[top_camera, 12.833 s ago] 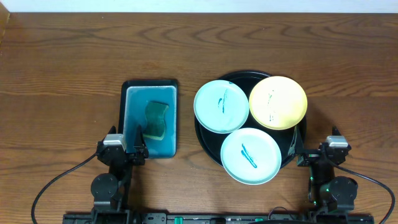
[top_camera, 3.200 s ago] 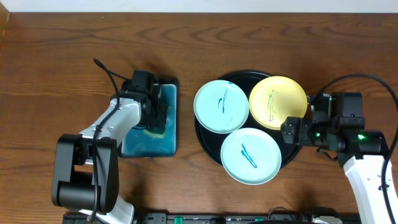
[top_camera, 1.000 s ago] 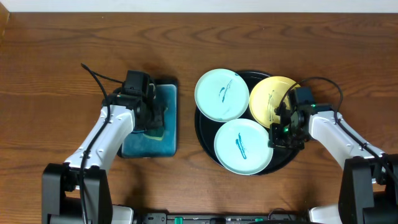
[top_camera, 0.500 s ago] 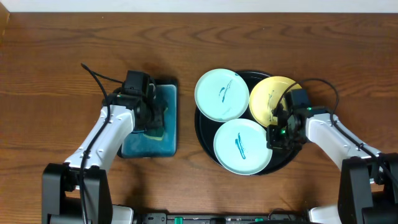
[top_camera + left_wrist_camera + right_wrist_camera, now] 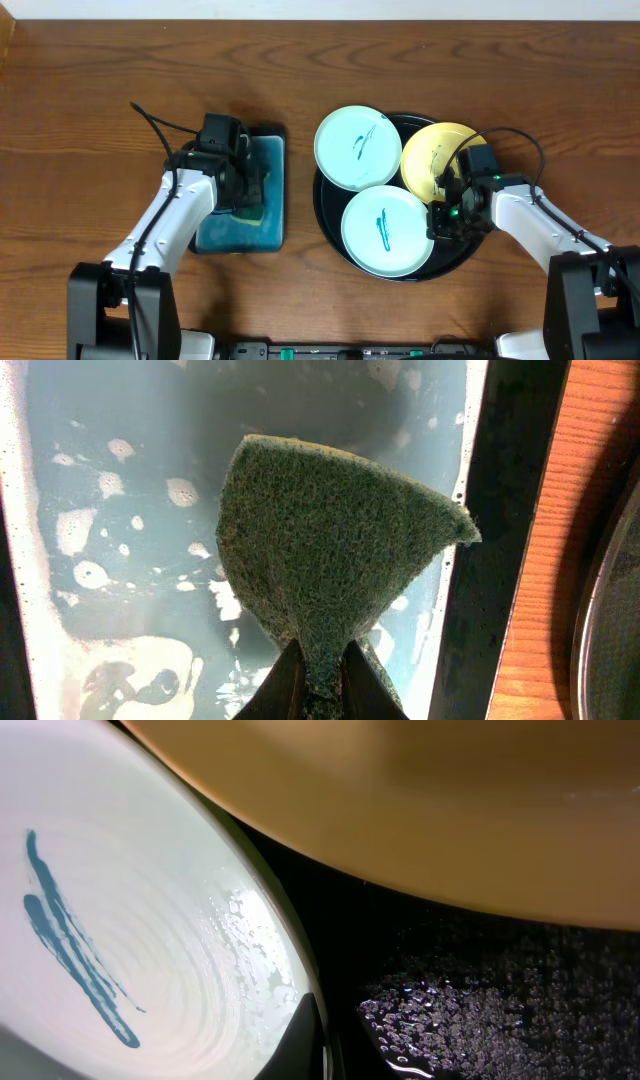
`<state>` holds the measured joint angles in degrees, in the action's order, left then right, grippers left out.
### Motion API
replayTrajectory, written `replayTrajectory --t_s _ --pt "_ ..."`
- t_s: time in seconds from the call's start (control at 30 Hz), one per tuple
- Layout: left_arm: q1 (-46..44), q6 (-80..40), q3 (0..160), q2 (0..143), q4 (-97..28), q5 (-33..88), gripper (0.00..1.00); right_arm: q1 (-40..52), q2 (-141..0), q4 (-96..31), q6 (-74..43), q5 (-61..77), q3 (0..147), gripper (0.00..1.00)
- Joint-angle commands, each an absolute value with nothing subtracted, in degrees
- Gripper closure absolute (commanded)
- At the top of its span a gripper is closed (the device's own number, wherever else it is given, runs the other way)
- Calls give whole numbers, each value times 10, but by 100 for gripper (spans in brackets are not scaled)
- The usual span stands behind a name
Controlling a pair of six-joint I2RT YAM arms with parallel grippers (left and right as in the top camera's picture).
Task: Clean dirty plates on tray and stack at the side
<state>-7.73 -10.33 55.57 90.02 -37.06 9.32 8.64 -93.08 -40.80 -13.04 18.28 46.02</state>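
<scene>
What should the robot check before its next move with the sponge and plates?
1. Left gripper pinching sponge: ok.
2. Sponge at a plate for wiping: not ok, it hangs over the basin.
3. Right gripper shut on near plate rim: ok.
4. Near plate lifted off tray: cannot tell.
5. Near plate clean: not ok, teal mark shows.
6. Yellow plate clear of right gripper: cannot tell, very close.
</scene>
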Motion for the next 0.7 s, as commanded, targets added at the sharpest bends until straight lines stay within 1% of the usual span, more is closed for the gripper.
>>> replayTrajectory --t_s 0.0,0.43,0.5,0.67 --pt "-80 -104 550 897 -371 100 93 95 -936 -404 -133 170 453 99" --pt "-80 -104 550 835 -371 102 92 95 -936 -404 -133 170 453 99" --pt "-80 -101 550 825 -368 116 93 95 -936 -403 -133 170 453 99" --pt "-79 -65 550 814 -345 204 93 95 -936 -402 -133 170 453 99"
